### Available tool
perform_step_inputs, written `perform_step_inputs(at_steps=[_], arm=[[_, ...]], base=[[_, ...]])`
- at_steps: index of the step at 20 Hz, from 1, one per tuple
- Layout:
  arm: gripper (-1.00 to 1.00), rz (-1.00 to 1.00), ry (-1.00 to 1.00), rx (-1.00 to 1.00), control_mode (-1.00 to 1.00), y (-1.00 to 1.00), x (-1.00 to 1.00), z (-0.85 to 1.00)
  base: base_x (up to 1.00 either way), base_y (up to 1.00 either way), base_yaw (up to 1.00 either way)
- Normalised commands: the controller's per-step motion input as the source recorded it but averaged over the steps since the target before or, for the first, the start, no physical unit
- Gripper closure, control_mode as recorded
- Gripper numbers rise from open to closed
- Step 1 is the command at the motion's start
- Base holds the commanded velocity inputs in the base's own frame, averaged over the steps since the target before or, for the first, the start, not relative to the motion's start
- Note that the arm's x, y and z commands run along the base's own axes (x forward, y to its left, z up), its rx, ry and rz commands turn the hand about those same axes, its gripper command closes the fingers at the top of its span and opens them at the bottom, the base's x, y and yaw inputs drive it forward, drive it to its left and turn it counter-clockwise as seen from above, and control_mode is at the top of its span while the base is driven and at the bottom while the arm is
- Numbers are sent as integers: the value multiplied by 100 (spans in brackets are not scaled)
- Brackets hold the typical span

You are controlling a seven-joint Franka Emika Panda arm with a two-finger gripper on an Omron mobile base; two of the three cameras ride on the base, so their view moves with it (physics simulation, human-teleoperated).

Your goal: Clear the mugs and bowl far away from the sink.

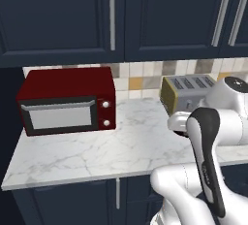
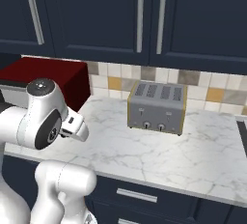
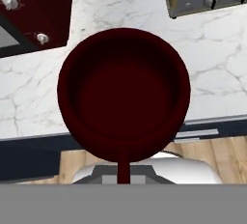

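Maroon mug [image 3: 124, 95]: seen from above in the hand view, mouth toward the camera, handle toward the bottom edge; apparently carried above the counter's front edge.
Pincer: fingertips hidden behind the mug; grip state cannot be told, though the mug's position suggests it is held.
Marble counter [image 1: 121, 146]: bare surface between appliances, a likely set-down area.
Red microwave [image 1: 68, 100]: at the counter's left end, against the wall.
Toaster [image 2: 157, 106]: at the back edge, mid-counter.
Purpose (judged): relocating the mug away from the sink.

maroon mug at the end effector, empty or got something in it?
Empty: the hand view looks straight into the maroon mug, showing a bare dark interior.
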Motion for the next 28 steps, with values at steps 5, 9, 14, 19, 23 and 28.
perform_step_inputs(at_steps=[5,9,14,19,23,28], arm=[[100,0,-9,0,-100,0,11,-33],[100,0,-7,0,-100,0,31,-22],[100,0,-2,-3,-100,0,33,-35],[100,0,0,-4,-100,0,21,-42],[100,0,0,-4,-100,0,16,-42],[100,1,-1,-2,-100,0,11,-42]], base=[[0,0,0],[0,0,0],[0,0,0],[0,0,0],[0,0,0],[0,0,0]])
